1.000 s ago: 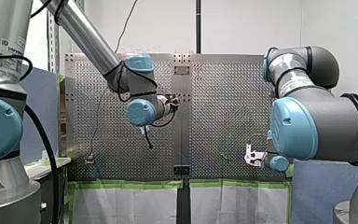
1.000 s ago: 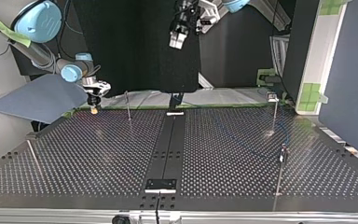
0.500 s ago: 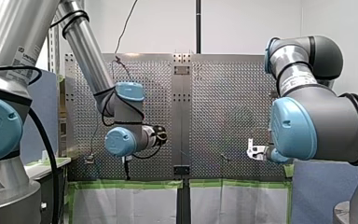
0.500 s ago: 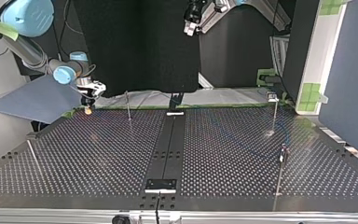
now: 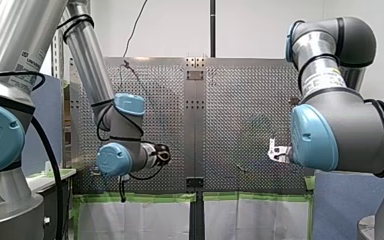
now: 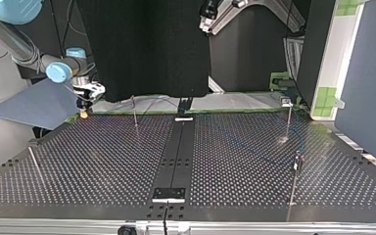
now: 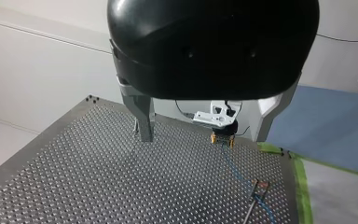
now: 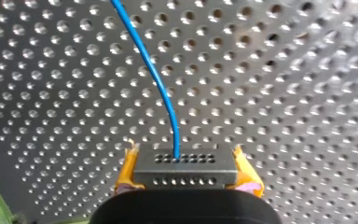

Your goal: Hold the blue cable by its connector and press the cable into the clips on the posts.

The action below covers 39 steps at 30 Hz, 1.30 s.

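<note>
In the right wrist view my right gripper (image 8: 185, 174) is shut with its yellow pads (image 8: 127, 172) on a grey connector (image 8: 185, 161). The blue cable (image 8: 154, 74) runs from the connector out over the perforated table (image 8: 284, 93). The left wrist view shows my left gripper (image 7: 203, 138) open, its metal fingers (image 7: 143, 116) wide apart and empty, high above the table. Far ahead of it my right gripper (image 7: 222, 139) holds the connector, and the cable (image 7: 235, 170) leads to a clip on a post (image 7: 256, 186). In the top view my right gripper (image 6: 84, 113) hangs at the far left corner.
Thin posts stand on the table in the top view: one near the back (image 6: 134, 111), two at its right (image 6: 288, 117) (image 6: 296, 174) and one at its left (image 6: 34, 166). A black strip (image 6: 176, 152) runs down the middle. A blue panel (image 6: 39, 103) lies beside my right gripper.
My left arm has swung down and to the front view's left, its gripper moving toward the top view's upper edge. My right gripper has shifted slightly to the top view's left with the connector.
</note>
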### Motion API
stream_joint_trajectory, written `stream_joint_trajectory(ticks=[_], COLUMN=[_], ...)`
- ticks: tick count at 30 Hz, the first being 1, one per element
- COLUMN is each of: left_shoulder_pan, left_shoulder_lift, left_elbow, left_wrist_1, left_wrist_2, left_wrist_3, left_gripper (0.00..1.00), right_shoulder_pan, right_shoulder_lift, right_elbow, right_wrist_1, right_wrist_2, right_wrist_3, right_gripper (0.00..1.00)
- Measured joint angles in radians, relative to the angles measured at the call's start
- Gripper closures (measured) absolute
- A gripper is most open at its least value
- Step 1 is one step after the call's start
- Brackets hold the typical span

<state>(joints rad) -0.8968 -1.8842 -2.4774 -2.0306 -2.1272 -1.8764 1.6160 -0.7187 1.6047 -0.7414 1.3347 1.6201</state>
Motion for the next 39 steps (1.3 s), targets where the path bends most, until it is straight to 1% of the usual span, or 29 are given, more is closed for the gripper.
stream_joint_trajectory(ticks=[4, 9, 39], left_shoulder_pan=[0.000, 0.000, 0.001], left_shoulder_lift=[0.000, 0.000, 0.000], left_elbow=[0.020, 0.031, 0.033], left_wrist_1=[0.000, 0.000, -0.001], left_wrist_2=[0.006, 0.008, 0.008], left_wrist_3=[0.002, 0.003, 0.003], left_gripper=[0.00, 0.00, 0.00], right_shoulder_pan=[0.003, 0.006, 0.006], right_shoulder_lift=[-0.035, -0.049, -0.051], right_elbow=[0.020, 0.025, 0.025], right_wrist_1=[-0.004, -0.004, -0.004], right_wrist_2=[-0.018, -0.028, -0.030], right_wrist_3=[0.002, 0.003, 0.003], right_gripper=[1.00, 1.00, 1.00])
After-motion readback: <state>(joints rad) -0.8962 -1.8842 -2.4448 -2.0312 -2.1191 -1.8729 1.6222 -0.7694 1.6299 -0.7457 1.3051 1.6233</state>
